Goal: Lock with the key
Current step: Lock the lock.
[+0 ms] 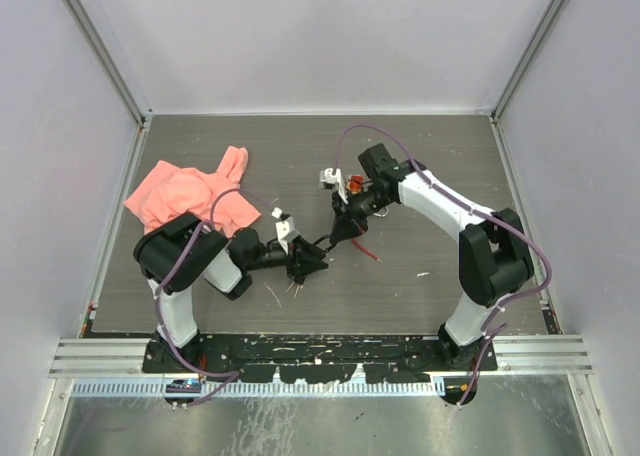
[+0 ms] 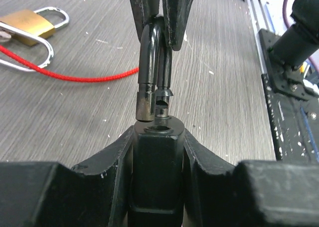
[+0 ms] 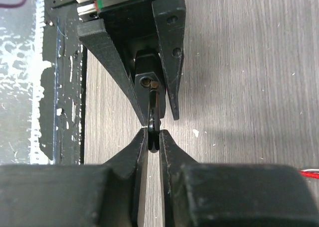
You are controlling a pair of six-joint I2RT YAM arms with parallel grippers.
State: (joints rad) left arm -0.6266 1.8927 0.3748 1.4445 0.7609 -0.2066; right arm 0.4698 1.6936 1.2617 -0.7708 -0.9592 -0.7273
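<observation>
I see left fingers [image 2: 127, 150] clamped on the body of the black padlock [image 2: 155, 167], held mid-table [image 2: 224, 87]. Right fingers [image 3: 143, 143] pinch its shackle [image 2: 148, 53], one leg out of the body. Brass padlock [image 2: 27, 23] and red cord [image 2: 75, 76] lie nearby.

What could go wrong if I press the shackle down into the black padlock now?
The shackle is open and its free leg looks turned off the empty hole in the black padlock; pressing may jam it on the rim. The right end effector pinches only the shackle's thin top bend, so it could slip or twist.
</observation>
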